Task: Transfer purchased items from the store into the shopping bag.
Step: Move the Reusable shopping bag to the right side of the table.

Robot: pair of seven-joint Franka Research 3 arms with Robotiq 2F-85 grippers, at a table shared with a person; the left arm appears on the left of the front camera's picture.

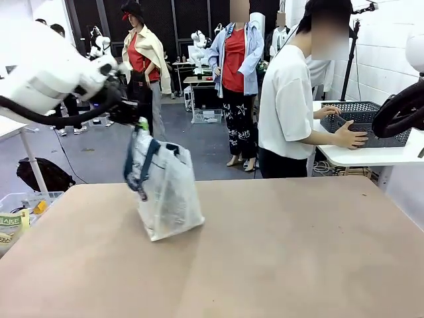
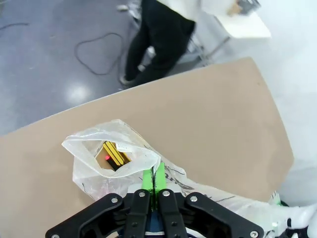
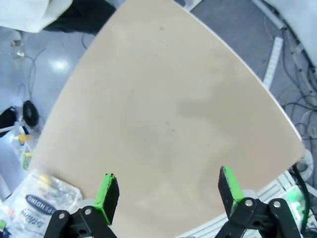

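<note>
Nearest the front camera, a bare tan table [image 1: 278,252]. On the table's left half, a translucent white shopping bag [image 1: 167,192] with dark blue strap handles [image 1: 147,162], bottom resting on the tabletop, top pulled up and leaning left. At the bag's top, the left gripper [image 2: 154,177], green pads pressed together and clamped on the bag's upper edge beside the handles. Seen from the left wrist, the bag's mouth gaping open just beyond the fingers, with a yellow packaged item [image 2: 115,153] and a small red spot inside. Beyond the table's far right corner, a person in a white T-shirt [image 1: 286,99] standing side-on, both hands at a dark grey lattice basket [image 1: 363,122] on a separate white side table [image 1: 371,156], well apart from the bag. Right hand [image 1: 351,136] laid against the basket's near wall. Over the table in the right wrist view, the right gripper [image 3: 167,188], fingers spread wide and holding nothing, bare tabletop below. At that view's lower left corner, part of the bag with its dark oval print [image 3: 38,204].
</note>
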